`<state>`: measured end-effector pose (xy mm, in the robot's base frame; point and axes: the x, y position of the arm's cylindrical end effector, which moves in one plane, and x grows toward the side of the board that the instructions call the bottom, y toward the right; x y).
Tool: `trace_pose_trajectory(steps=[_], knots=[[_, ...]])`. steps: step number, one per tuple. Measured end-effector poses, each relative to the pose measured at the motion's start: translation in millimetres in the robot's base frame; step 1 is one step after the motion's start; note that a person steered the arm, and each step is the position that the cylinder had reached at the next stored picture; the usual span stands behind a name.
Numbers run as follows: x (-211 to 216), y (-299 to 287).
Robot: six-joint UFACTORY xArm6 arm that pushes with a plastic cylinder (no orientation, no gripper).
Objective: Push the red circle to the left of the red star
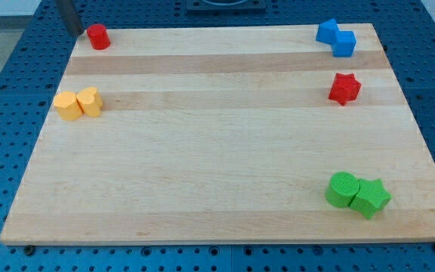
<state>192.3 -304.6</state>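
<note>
Tip (76,32) left of red circle (98,36) at board's top-left corner, red star (344,88) far right.

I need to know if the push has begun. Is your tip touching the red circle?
Cannot tell. In the camera view my tip sits just left of the red circle, too near to show contact or a gap.

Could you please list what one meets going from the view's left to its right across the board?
Yellow blocks → my tip → red circle → blue blocks → red star → green blocks.
</note>
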Motion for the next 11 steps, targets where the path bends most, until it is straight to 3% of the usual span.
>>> trace_pose_trajectory(steps=[3, 6, 10, 11], knots=[[19.5, 81.9], [67.2, 166.0], [145.5, 164.0], [166.0, 192.0]])
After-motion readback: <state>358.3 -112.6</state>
